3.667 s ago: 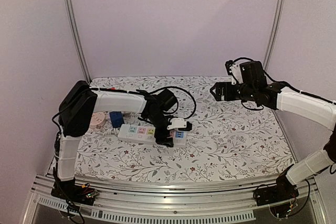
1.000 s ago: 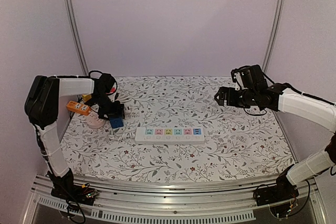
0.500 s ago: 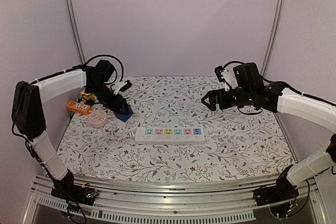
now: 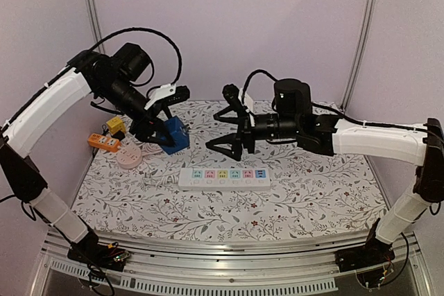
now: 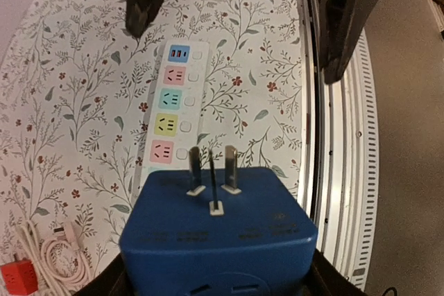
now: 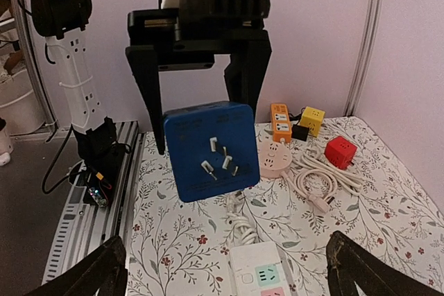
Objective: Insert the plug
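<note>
A: Where's the plug (image 4: 175,134)?
B: Off the surface (image 4: 312,199), over its far left part, clamped between the fingers of the left hand (image 6: 208,134). Its prongs point sideways at the right hand (image 4: 219,120), not down
A: And that hand?
B: Spread wide, holding nothing, facing the plug from close by
A: The power strip (image 4: 223,178)?
B: Flat mid-surface, long axis parallel to the near edge, below the plug and to its right, towards the near edge. I'd judge the left arm nearer the job; the prongs must turn downward before any socket takes them
</note>
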Controlling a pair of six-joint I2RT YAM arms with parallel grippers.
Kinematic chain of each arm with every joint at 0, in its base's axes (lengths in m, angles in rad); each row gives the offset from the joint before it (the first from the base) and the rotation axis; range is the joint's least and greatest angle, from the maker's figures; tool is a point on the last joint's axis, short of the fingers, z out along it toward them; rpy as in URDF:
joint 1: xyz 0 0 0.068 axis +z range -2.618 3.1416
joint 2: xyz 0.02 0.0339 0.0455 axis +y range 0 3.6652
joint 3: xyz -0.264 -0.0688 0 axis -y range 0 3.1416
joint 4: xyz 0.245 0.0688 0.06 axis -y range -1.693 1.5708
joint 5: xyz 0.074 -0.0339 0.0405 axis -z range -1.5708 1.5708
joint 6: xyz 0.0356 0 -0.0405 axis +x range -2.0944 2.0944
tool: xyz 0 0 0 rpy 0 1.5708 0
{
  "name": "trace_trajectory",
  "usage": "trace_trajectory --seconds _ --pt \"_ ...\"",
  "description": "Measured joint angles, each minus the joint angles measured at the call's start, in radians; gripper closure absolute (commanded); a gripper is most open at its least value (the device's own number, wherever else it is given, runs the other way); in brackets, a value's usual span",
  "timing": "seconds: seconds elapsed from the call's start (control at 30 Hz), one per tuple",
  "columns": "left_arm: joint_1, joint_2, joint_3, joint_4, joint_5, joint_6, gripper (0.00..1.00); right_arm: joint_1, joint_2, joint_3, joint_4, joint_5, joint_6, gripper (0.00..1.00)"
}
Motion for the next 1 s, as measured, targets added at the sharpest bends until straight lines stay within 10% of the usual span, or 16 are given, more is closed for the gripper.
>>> trace_trajectory --seconds 0.63,1.0 --pt "-0.116 -0.024 0.040 -0.038 0.040 0.024 1.00 0.119 0.233 0.114 0.222 -0.019 0.164 0.08" --pt "-0.115 -0.055 0.068 -0.044 0.067 -0.034 1.00 0.126 0.246 0.113 0.315 -0.089 0.171 1.00"
